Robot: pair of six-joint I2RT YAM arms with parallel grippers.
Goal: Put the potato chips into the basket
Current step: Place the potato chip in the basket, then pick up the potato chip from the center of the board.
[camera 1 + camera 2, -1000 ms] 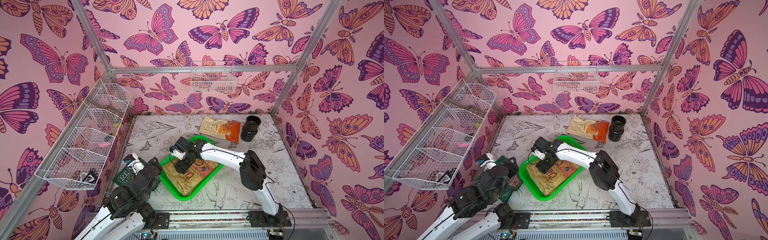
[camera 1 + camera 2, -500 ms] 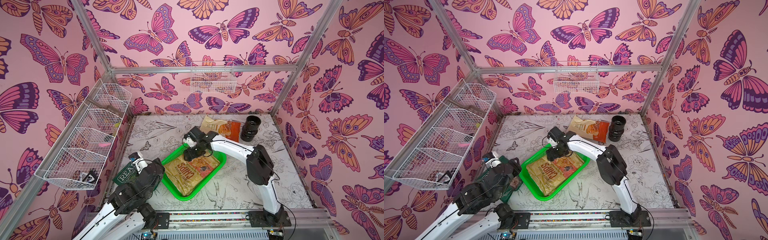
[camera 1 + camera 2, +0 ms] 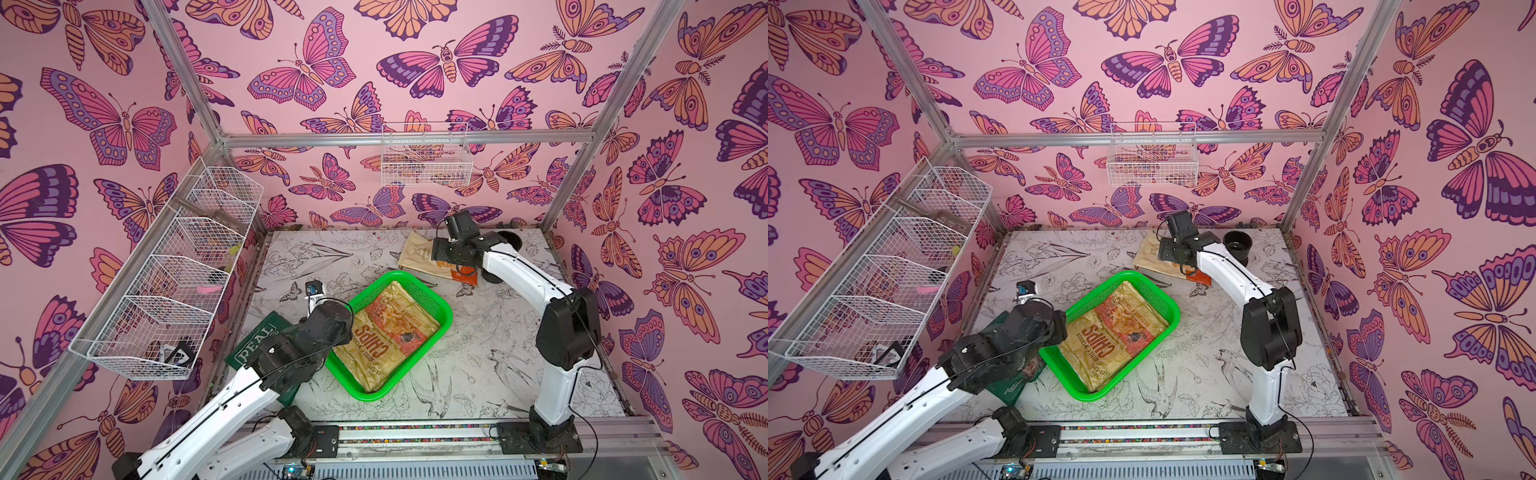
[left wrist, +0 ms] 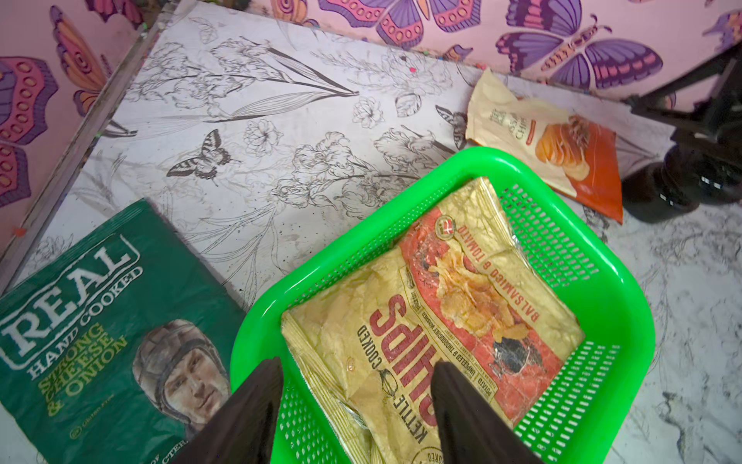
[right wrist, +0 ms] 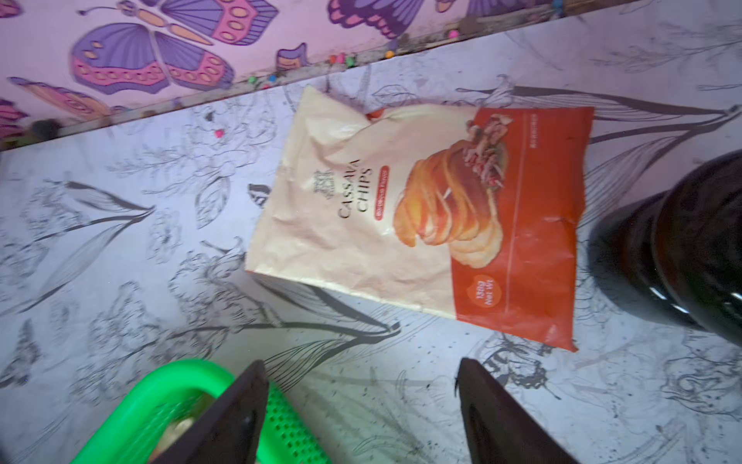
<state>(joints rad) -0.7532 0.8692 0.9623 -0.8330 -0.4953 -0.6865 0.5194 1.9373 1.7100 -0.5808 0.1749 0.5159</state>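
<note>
Swinging back from the green mesh basket (image 3: 400, 274), the right end effector (image 5: 359, 361) now hangs near the crinkled cream-and-orange bag (image 5: 401, 209), jaws apart and empty, so that bag looks next; one creased tan CHIPS bag (image 3: 386, 332) lies flat in the basket, perhaps atop others; the left end effector (image 4: 355, 363), also apart, hovers over the basket's rim beside the glossy REAL bag (image 4: 100, 321) on the table (image 4: 281, 100).

Pink butterfly walls (image 3: 374, 104) enclose a flower-sketched tabletop (image 3: 490, 332), with white wire baskets (image 3: 426, 166) mounted.
</note>
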